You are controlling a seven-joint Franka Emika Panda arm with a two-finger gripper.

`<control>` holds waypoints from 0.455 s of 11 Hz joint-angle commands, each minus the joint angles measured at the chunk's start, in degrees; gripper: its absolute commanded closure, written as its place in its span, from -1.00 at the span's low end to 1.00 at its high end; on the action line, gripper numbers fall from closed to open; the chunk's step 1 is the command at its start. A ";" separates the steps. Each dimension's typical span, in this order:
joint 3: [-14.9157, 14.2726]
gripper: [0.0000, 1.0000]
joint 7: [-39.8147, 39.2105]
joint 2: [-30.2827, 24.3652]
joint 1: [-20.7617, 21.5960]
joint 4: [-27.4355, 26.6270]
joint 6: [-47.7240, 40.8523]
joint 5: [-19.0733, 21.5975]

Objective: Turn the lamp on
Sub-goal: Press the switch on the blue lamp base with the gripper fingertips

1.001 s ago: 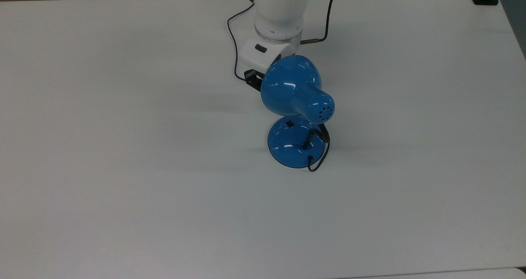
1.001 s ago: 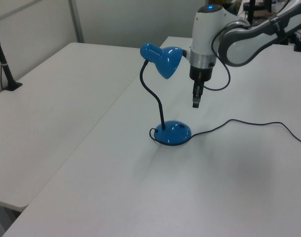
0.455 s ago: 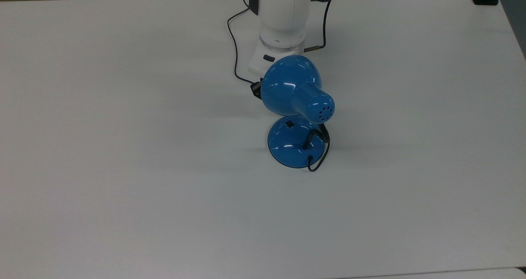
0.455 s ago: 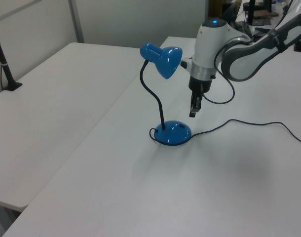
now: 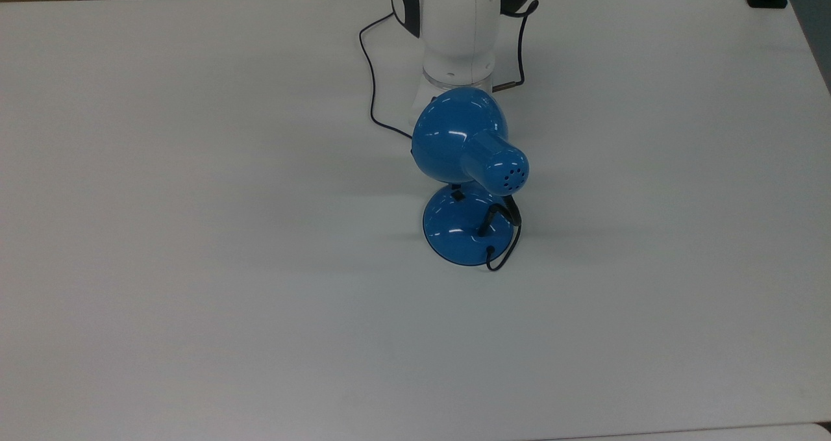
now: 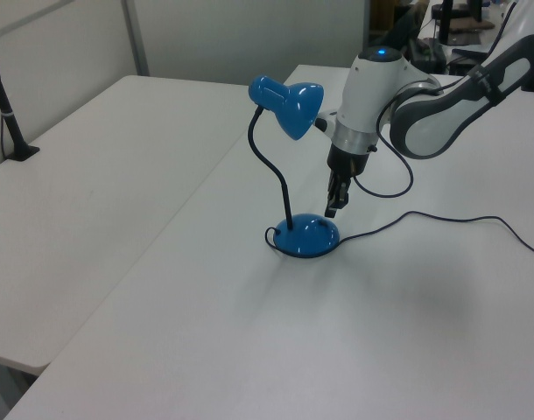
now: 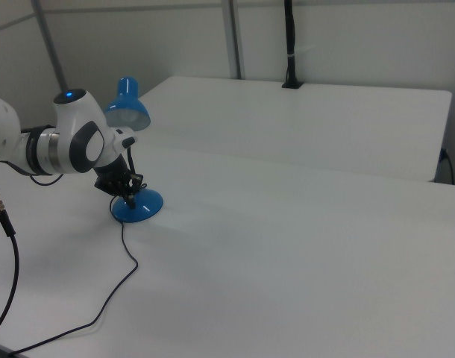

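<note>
Lamp (image 6: 295,166) stood upright on white surface (image 5: 195,233), near middle in top view. No glow from shade, so we judged lamp not on yet. Fingers (image 6: 333,203) hung just above base, at about 1 o'clock of base in left view. They were closed. Left to do: press switch (image 5: 458,195).

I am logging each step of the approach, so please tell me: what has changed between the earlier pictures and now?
The gripper came down toward the lamp, ending just above its base in the left view. Nothing was taken hold of. The lamp and its cord stayed as they were.
</note>
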 commanded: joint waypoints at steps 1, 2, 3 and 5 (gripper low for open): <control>1.40 1.00 -1.13 0.74 -1.31 -0.67 3.58 -0.42; 2.36 1.00 -1.22 0.83 -2.18 -0.58 4.11 -0.51; 3.15 1.00 -1.22 1.36 -2.89 -0.49 4.29 -0.51; 3.42 1.00 -1.22 1.97 -3.25 -0.41 5.17 -0.68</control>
